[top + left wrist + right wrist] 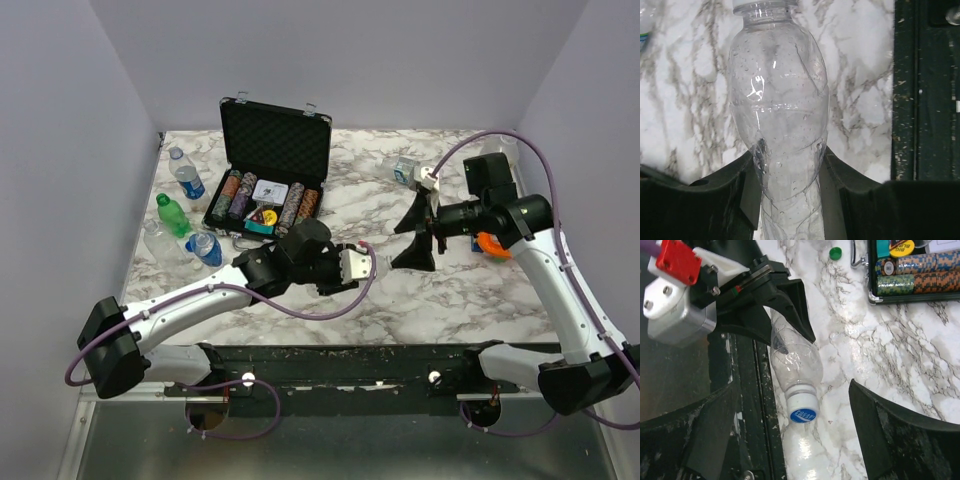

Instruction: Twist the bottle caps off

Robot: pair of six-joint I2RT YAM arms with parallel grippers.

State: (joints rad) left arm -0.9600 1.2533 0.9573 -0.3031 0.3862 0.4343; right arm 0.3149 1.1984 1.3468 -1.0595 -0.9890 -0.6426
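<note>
My left gripper [790, 200] is shut on the lower body of a clear, label-less bottle [777, 100] and holds it sideways over the marble table. The bottle's white cap with a blue top [802, 407] sits on the neck and faces my right gripper. The right gripper [794, 390] is open, its black fingers [885, 430] standing wide on either side of the cap without touching it. From above, the left gripper [368, 266] and right gripper [418, 236] meet mid-table. A loose green cap [835, 253] lies on the table.
An open black chip case [272, 150] with rows of poker chips stands at the back left. Several other bottles [187, 180] cluster along the left edge, one of them green [172, 215]. A clear bottle with a label lies at the back right. The black mounting rail [350, 360] runs along the near edge.
</note>
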